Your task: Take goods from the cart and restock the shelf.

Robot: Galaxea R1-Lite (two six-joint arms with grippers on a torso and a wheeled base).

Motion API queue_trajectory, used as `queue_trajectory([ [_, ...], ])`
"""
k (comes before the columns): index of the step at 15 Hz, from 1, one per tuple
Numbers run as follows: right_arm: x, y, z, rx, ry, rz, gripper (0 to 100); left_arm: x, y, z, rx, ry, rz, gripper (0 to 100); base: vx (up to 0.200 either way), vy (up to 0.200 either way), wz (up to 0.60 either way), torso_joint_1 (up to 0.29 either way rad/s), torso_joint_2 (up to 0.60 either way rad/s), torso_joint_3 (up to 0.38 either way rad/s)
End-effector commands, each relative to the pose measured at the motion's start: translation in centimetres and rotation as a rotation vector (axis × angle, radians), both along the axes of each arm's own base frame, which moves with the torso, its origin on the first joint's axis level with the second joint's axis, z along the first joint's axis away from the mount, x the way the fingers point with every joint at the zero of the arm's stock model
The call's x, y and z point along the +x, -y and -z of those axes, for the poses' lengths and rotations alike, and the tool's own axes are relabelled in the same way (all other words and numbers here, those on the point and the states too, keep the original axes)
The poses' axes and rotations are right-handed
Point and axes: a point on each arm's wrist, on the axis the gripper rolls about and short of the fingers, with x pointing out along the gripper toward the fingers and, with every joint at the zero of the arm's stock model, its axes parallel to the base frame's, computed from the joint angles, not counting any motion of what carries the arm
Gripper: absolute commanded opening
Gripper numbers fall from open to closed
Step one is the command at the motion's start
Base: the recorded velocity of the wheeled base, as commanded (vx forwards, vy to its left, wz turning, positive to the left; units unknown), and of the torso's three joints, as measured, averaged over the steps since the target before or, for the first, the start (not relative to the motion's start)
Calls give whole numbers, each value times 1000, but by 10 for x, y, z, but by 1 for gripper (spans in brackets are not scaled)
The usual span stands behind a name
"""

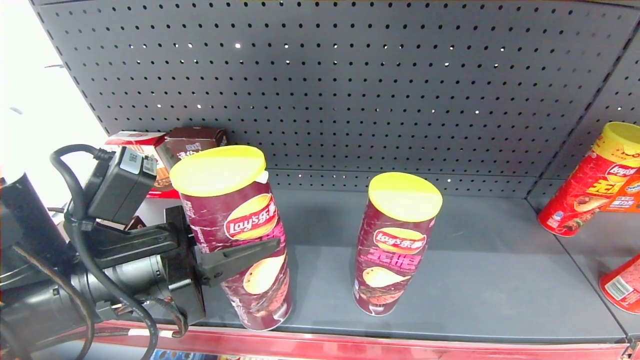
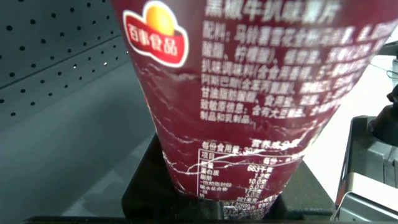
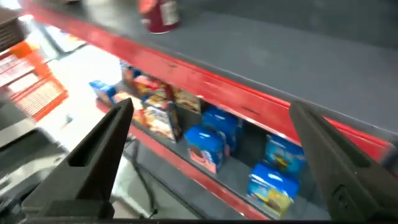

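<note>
While the left gripper (image 1: 250, 240) clasps it round the middle, a maroon crisp can (image 1: 235, 220) with a yellow lid stands at centre-left of the head view, leaning slightly, its base at the red front lip of the grey shelf (image 1: 480, 280); whether the base bears fully on the shelf cannot be told. A matching can (image 1: 392, 245) stands upright near it, at centre frame; red cans (image 1: 590, 180) sit at the far right, small boxes (image 1: 190, 142) at upper left. The right gripper (image 3: 210, 106) hangs with jaws spread and empty, over blue packets (image 3: 273, 180) on a lower tier. The placing step seems to be in hand; next, the can likely needs settling upright and back from the edge before the jaws let go.
</note>
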Motion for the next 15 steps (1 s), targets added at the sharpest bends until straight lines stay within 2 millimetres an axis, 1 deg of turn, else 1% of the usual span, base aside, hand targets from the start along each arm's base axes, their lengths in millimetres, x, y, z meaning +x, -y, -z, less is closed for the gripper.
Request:
queue_trajectory([
  [1,4,0,6,-26,26,-84,100,1,1,-1,-2,4,2,0,0,0,0,0,0,0],
  [3,2,-1,6,-19,8,12,100,1,1,-2,-3,7,3,0,0,0,0,0,0,0],
  [5,0,-4,6,-2,-6,227,100,0,1,0,-1,1,2,0,0,0,0,0,0,0],
  [7,9,-11,4,-62,-135,449,100,0,1,0,0,0,3,0,0,0,0,0,0,0],
  [9,10,-13,4,-54,-148,606,100,0,3,-2,0,9,14,0,0,0,0,0,0,0],
  [11,1,-14,6,-13,-42,667,100,-5,6,0,2,5,40,0,0,0,0,0,0,0],
  [12,-2,-14,6,-1,-8,676,100,-11,5,-2,-2,15,48,0,0,0,0,0,0,0],
  [13,-2,-14,6,1,-7,675,100,-14,9,-2,-1,15,70,0,0,0,0,0,0,0],
  [15,-2,-14,6,1,-7,675,100,-17,12,-9,-13,38,88,0,0,0,0,0,0,0],
])
